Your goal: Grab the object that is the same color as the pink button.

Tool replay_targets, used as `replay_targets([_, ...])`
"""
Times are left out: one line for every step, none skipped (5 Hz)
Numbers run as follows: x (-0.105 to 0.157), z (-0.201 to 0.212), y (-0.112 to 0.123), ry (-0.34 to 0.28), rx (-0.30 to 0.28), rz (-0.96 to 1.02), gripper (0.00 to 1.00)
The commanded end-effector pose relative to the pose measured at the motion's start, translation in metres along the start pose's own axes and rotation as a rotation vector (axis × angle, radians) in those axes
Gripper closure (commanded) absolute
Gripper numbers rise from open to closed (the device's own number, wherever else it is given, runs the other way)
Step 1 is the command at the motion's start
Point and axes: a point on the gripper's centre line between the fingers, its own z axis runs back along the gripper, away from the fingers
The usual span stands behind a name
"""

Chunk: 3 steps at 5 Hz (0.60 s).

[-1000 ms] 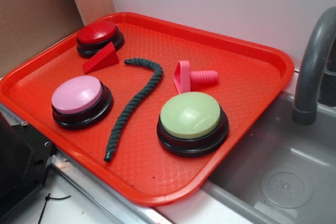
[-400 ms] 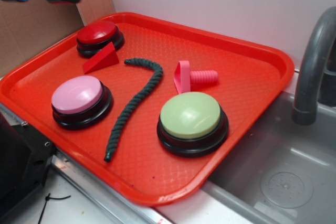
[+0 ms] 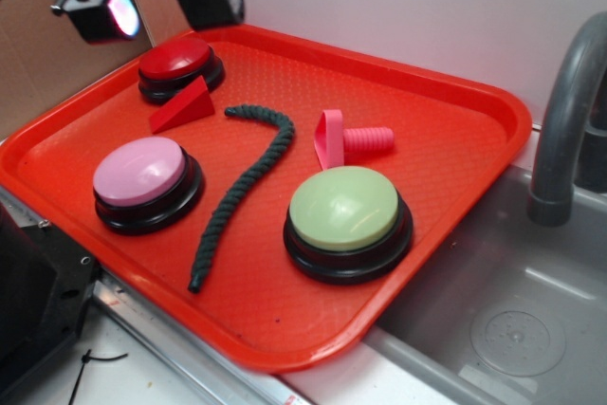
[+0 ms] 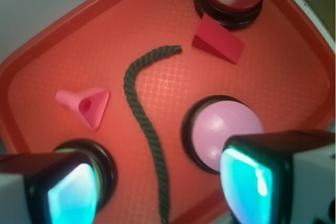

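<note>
- Your target is the pink piece (image 3: pixel 341 138), lying on its side on the red tray (image 3: pixel 455 154), between the dark rope (image 3: pixel 242 187) and the tray's far right edge, just behind the green button (image 3: pixel 347 213). It touches neither of them.
- It matches the pink button (image 3: pixel 142 175) at the tray's near left in colour (the piece is the brighter of the two).
- Judged handling: moulded plastic, light and stiff, not fragile. The smooth flat head may slip under the pads; the ribbed stem (image 3: pixel 370 140) should give better purchase.
- Judged hold: close across the stem near where it meets the head, or across the head's thin edge, which stands upright in the exterior view.
- Judged risk: being so light, it may roll or skate on the textured tray if only one pad touches first. Centre it before closing.
- Your tool (image 4: pixel 157 187) stands apart and empty, both pads visible low in the wrist view with a wide gap between them.
- The tool hangs high over the tray's far left corner, above the red button (image 3: pixel 178 64), well apart from the piece.
- The red wedge (image 3: pixel 182 107) is not your target.
</note>
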Motion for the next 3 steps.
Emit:
replay_targets([0.027,-0.042,-0.049,-0.068,-0.047,0.098,0.00])
replay_targets([0.032,-0.063,-0.062,-0.051,-0.041,0.097,0.00])
replay_targets([0.028,-0.079,-0.074,-0.043,-0.012,0.071,0.00])
